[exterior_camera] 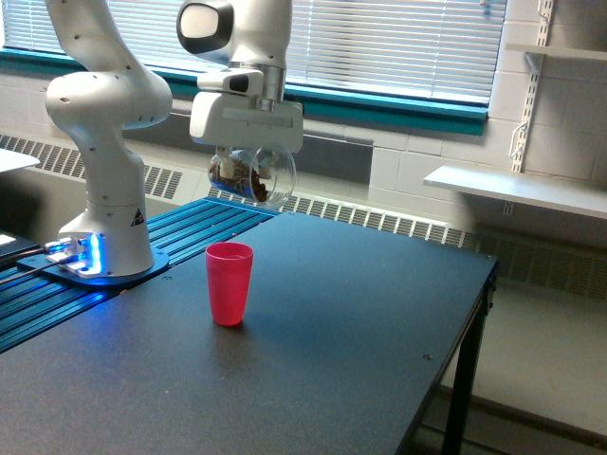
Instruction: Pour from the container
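The container (258, 175) is a clear rounded jar with dark brown bits inside, tipped on its side with its mouth toward the exterior view's right. My gripper (248, 163) is shut on it and holds it in the air. It hangs above and slightly right of a red cup (229, 282), which stands upright on the black table (360, 332). The gripper's fingertips are mostly hidden behind the jar and the white hand housing.
The white arm base (102, 218) stands on a blue ribbed platform (190, 223) at the exterior view's left. A wall shelf (512, 190) sticks out at the right, beyond the table's edge.
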Available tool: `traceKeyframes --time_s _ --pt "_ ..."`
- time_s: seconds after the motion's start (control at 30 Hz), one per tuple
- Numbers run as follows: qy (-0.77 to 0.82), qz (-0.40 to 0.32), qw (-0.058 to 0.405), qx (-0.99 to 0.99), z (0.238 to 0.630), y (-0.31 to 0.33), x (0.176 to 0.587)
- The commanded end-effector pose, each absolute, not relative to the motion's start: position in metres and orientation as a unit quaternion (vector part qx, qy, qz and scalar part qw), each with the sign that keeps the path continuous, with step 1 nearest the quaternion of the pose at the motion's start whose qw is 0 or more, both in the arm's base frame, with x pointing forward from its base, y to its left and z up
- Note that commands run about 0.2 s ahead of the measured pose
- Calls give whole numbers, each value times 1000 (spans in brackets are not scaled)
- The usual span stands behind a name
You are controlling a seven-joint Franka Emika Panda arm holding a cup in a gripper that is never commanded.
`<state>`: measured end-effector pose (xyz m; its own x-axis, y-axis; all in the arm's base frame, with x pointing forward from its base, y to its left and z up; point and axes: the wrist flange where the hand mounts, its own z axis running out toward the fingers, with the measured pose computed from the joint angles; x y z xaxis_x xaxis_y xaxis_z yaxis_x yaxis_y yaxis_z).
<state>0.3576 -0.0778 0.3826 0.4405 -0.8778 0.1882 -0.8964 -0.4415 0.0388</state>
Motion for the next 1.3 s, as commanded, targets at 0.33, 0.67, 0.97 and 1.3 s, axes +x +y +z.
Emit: traceKeyframes --time_s 0.33,0.67,0.97,1.3 --pt "-532 43 71 843 366 -44 328" --pt "-537 32 78 839 364 -36 313" --pt "-548 20 75 833 357 -25 300" --pt "-557 -1 75 827 347 -15 284"
